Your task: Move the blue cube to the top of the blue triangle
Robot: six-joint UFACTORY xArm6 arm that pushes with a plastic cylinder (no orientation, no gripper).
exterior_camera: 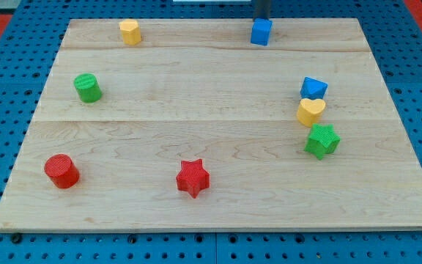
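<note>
Just below my tip (261, 18) sits the blue cube (261, 32), touching.

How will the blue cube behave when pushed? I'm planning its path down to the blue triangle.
The blue cube sits flat, so it probably slides, not rolls. An off-centre push may turn it. My tip is just above it at the view's top; the blue triangle lies lower right.

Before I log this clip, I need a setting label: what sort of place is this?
Probably a robotics lab bench: a wooden board lies on a blue perforated mat, small toy blocks such as a red star are scattered on it, and my tip is behind the blue cube.
</note>
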